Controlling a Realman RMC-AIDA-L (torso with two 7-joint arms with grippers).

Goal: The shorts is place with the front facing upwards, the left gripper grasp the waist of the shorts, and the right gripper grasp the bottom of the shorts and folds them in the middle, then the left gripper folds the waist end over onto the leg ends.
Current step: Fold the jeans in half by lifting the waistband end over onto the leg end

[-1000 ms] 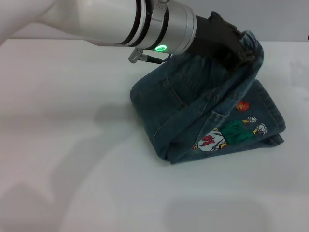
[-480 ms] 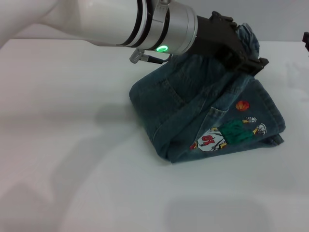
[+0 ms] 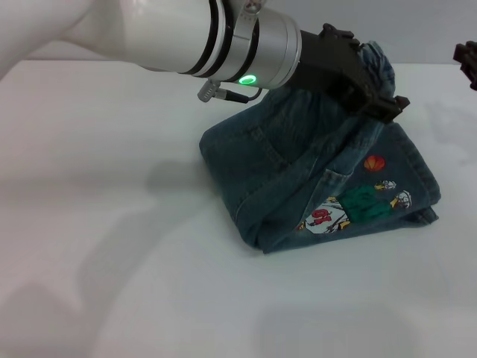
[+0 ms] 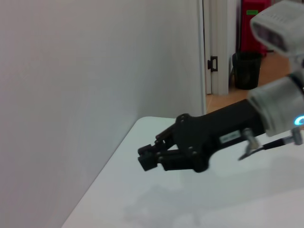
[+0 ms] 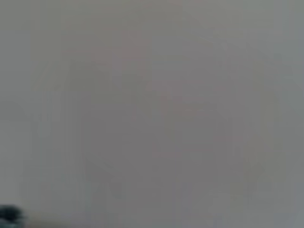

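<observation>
The blue denim shorts (image 3: 320, 175) lie folded on the white table (image 3: 112, 246), with cartoon patches facing up near the leg ends (image 3: 373, 201). My left gripper (image 3: 384, 101) hovers over the far right part of the shorts, its black fingers apart. A bunch of waist fabric (image 3: 378, 58) still stands up behind the fingers and rests against them. The rest of the waist end has dropped onto the lower layer. My right gripper (image 3: 466, 61) is at the right edge of the head view, clear of the shorts. The left wrist view shows it (image 4: 148, 159) with its fingers together and empty.
The table's far edge meets a grey wall (image 4: 95, 71). A doorway and a dark bin (image 4: 247, 69) stand beyond the table. The right wrist view shows only a blank grey surface and a small dark thing in the bottom left corner.
The waist fabric slipped out of my left gripper and sank onto the shorts. The gripper lowered slightly and its fingers came into sight. The right gripper edged into the head view at the right.
</observation>
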